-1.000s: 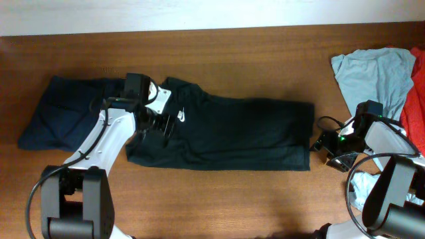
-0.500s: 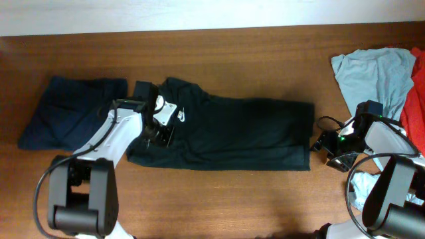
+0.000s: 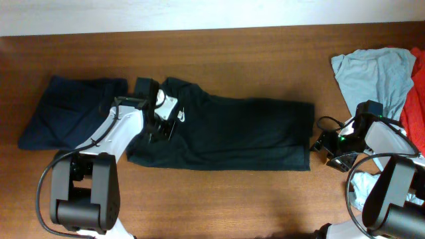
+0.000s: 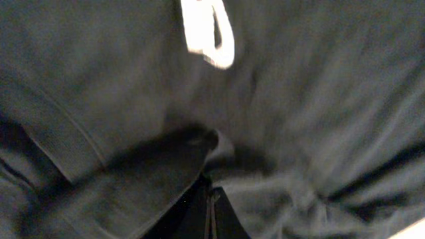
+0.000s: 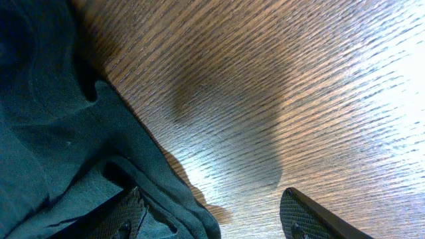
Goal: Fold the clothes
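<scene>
The black T-shirt (image 3: 239,133) lies folded into a long band across the middle of the table, its white logo (image 3: 181,118) near the left end. My left gripper (image 3: 159,129) is pressed into that end just below the logo (image 4: 207,30). Its jaws are shut, with black cloth (image 4: 279,99) puckered at the tips (image 4: 211,199). My right gripper (image 3: 321,145) stands open at the shirt's right edge. One finger (image 5: 126,216) rests on the hem (image 5: 60,153) and the other finger (image 5: 305,216) hangs over bare wood.
A dark navy garment (image 3: 66,113) lies folded at the far left, touching the left arm. A pale blue tee (image 3: 372,76) and a red garment (image 3: 417,93) are heaped at the right edge. More pale cloth (image 3: 362,182) lies under the right arm.
The left gripper slid a little right onto the shirt by the logo and its jaws closed on the cloth. The right arm has not moved.
</scene>
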